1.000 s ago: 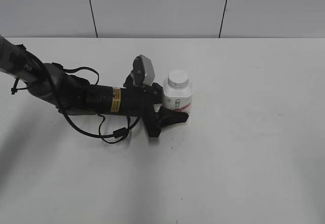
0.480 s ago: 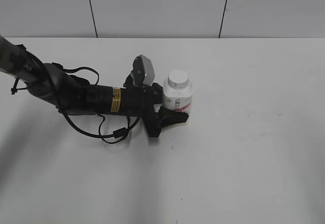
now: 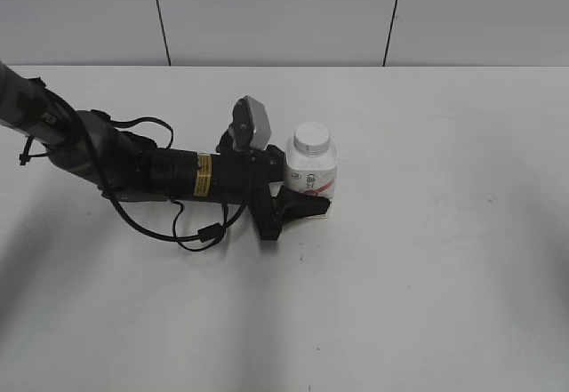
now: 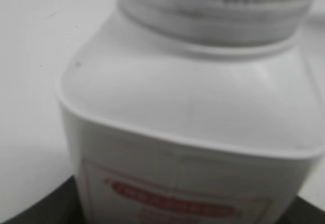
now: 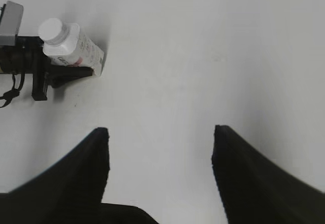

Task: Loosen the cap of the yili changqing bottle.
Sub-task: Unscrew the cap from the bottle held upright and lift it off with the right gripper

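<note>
The yili changqing bottle (image 3: 311, 177) stands upright on the white table, white with a pink-red label low on its front. Its ribbed white cap (image 3: 312, 136) sits on the wide neck. My left gripper (image 3: 309, 193) reaches in from the left and is shut on the bottle's lower body. One black finger (image 3: 302, 205) shows in front; the other is hidden behind. The left wrist view is filled by the bottle (image 4: 188, 122), with the cap (image 4: 213, 0) at the top edge. My right gripper (image 5: 160, 148) hangs open and empty, far from the bottle (image 5: 76, 49) and cap (image 5: 52, 29).
The left arm (image 3: 160, 172) with its looping cable (image 3: 191, 232) lies low across the table's left half. A grey panelled wall (image 3: 284, 14) stands behind the table's far edge. Bare white table (image 3: 444, 232) stretches to the right of the bottle.
</note>
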Controlling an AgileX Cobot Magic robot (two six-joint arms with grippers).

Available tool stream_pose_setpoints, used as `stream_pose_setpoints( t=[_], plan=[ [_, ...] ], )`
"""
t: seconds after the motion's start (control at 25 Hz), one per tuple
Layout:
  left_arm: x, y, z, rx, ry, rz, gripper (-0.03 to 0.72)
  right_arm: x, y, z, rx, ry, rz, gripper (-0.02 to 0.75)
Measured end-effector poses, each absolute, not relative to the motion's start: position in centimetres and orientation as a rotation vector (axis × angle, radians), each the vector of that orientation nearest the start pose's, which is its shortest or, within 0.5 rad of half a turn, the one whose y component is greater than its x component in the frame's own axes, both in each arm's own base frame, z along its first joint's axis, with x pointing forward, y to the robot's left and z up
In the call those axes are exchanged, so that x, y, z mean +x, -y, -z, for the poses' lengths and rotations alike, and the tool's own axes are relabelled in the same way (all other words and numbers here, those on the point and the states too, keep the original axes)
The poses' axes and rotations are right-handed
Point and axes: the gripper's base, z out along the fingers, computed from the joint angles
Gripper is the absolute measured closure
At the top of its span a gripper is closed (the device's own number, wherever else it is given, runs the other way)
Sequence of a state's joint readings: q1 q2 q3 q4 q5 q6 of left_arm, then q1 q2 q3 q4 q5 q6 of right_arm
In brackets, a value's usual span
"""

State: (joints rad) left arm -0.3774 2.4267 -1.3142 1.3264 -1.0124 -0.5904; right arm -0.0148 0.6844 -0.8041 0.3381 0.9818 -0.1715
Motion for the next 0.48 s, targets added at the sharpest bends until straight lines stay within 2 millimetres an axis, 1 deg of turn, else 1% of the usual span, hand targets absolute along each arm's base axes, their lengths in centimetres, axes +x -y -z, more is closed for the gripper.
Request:
stream_pose_setpoints(
  t=[0.08, 0.12, 0.28, 0.36, 0.48],
  plan=[
    [37.1, 22.7, -4.4, 1.341, -1.555, 0.96, 0.267, 13.5, -2.3, -34.4, -0.072, -2.388, -0.349, 0.251],
    [37.1, 22.7, -4.4, 1.341, -1.555, 0.96, 0.267, 15.2, -2.3, -34.1, -0.057, -2.443, -0.355, 0.255],
    [37.1, 22.7, -4.4, 1.342, -1.554, 0.96, 0.267, 19.4, -2.0, -34.1, -0.008, -2.561, -0.34, 0.258],
    [37.1, 22.7, -4.4, 1.342, -1.555, 0.96, 0.267, 21.6, -2.0, -33.8, 0.02, -2.622, -0.338, 0.258],
    [37.1, 22.7, -4.4, 1.342, -1.555, 0.96, 0.267, 24.5, -2.6, -33.4, 0.043, -2.691, -0.334, 0.258]
  ],
)
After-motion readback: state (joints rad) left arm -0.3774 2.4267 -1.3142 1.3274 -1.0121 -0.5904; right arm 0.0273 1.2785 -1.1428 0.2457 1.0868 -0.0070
